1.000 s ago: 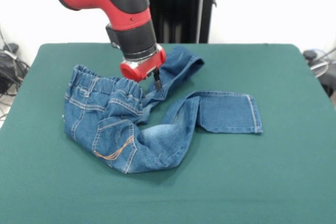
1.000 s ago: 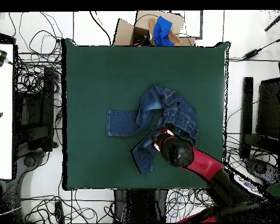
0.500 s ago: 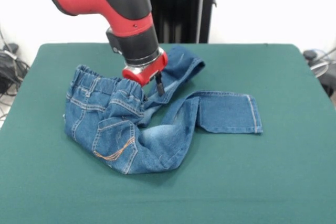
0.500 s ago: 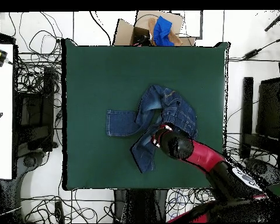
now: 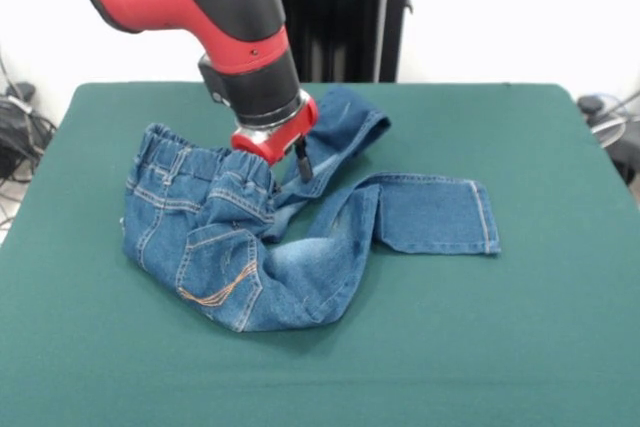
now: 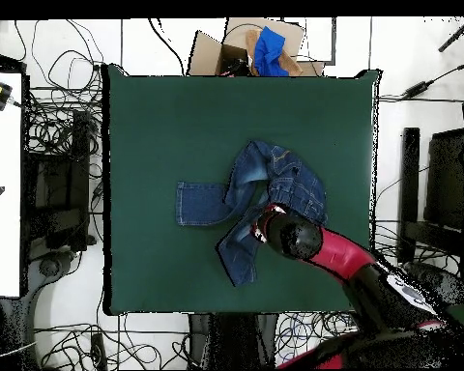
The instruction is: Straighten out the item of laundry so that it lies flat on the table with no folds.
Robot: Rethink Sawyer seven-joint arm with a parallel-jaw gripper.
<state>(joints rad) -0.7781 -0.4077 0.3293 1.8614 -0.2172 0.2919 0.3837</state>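
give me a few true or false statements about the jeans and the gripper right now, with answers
1. The jeans lie flat with both legs straight. False: they are bunched and folded, one leg bent sideways.
2. The gripper is down at the far leg beside the waistband. True.
3. A back pocket with orange stitching faces up. True.
4. The jeans hang over the edge of the green table. False: they lie wholly on it, near the middle.
5. The arm is drawn back, clear of the jeans. False: it reaches over them.

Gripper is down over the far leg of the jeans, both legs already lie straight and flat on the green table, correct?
Not quite. The gripper is down at the far leg of the jeans, but the front view shows the legs bent and spread apart, the seat bunched on the green table.
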